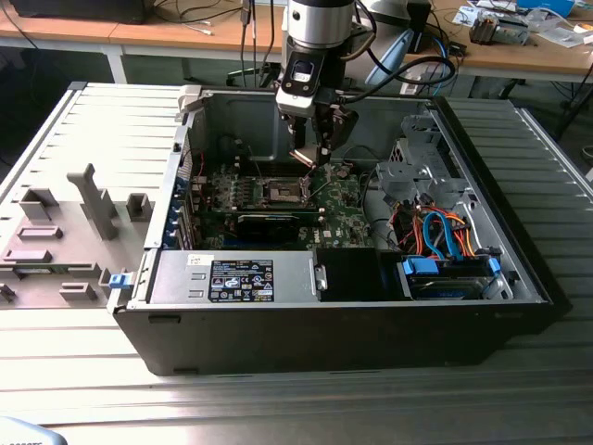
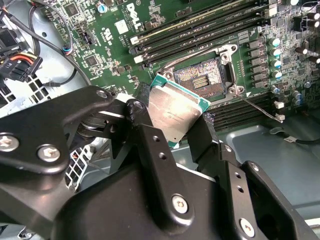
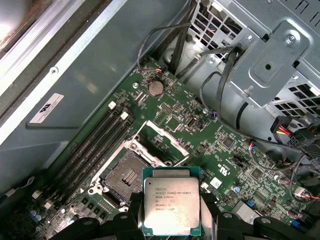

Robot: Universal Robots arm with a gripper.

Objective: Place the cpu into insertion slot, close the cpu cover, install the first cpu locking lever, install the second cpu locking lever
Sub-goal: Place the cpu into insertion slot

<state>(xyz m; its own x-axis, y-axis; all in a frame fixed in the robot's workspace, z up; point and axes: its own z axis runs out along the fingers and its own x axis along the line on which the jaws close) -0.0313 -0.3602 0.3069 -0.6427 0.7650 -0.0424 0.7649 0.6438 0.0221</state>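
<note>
My gripper [image 1: 310, 156] hangs inside the open computer case over the green motherboard [image 1: 347, 209]. It is shut on the cpu [image 3: 171, 207], a square chip with a dull silver top, gripped at two opposite edges by black fingers [image 2: 142, 125]. The cpu [image 2: 175, 112] is in the air, a little to one side of the insertion slot [image 2: 205, 77] and apart from it. The insertion slot [image 3: 127, 176] lies bare, its dark pin field showing. The cpu cover [image 3: 162, 142] stands swung up at the socket's edge. A thin wire locking lever [image 2: 260, 107] sticks out beside the socket.
Long memory slots [image 2: 200, 25] run beside the socket. A metal drive cage [image 1: 412, 167] and orange and blue cables [image 1: 440, 232] fill the case at the exterior view's right. The power supply [image 1: 232, 278] sits at the front. A grey fixture tray [image 1: 65, 232] lies outside the case.
</note>
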